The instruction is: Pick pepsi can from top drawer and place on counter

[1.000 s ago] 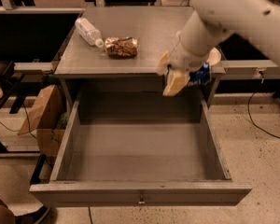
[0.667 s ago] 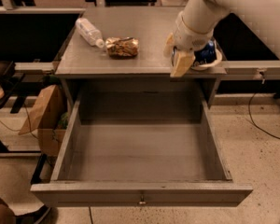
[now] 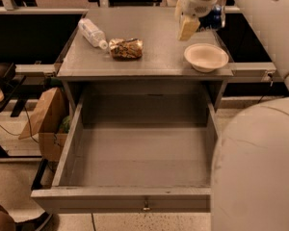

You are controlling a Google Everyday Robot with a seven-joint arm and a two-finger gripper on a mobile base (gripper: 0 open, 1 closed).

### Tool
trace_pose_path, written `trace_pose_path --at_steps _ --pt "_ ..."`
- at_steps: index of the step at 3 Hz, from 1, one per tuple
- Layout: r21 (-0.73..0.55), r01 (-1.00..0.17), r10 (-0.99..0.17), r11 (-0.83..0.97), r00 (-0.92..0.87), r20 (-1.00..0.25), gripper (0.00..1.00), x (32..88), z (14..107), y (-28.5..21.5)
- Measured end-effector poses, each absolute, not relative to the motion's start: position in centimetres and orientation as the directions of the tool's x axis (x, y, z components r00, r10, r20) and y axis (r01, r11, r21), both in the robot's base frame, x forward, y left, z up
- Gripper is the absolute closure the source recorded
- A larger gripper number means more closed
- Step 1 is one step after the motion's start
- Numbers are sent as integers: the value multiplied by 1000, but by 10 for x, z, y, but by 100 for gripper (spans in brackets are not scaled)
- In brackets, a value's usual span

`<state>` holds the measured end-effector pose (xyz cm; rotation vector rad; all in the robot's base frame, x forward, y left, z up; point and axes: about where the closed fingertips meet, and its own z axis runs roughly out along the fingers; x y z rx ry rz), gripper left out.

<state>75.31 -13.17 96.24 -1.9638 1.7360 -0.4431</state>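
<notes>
My gripper (image 3: 198, 23) is above the back right of the counter (image 3: 154, 57), shut on the dark-blue pepsi can (image 3: 212, 21), which it holds in the air with one pale finger (image 3: 188, 28) in front of it. The can is partly hidden by the wrist. The top drawer (image 3: 135, 153) is pulled fully open below the counter, and nothing shows inside it. Its front panel has a small metal pull (image 3: 145, 206).
A clear plastic bottle (image 3: 92, 32) lies at the counter's back left with a crinkled snack bag (image 3: 126, 48) beside it. A white bowl (image 3: 206, 57) sits at the counter's right front. My arm fills the lower right. A cardboard box (image 3: 47, 124) stands left of the cabinet.
The gripper has risen with the can and moved back and right over the counter. The bowl, hidden behind the gripper before, now shows.
</notes>
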Motion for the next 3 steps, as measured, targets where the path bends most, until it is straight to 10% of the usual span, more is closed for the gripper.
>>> trace_pose_path --at_steps 3 --pt "-710 -640 -939 296 -59 -338 100 863 984 -121"
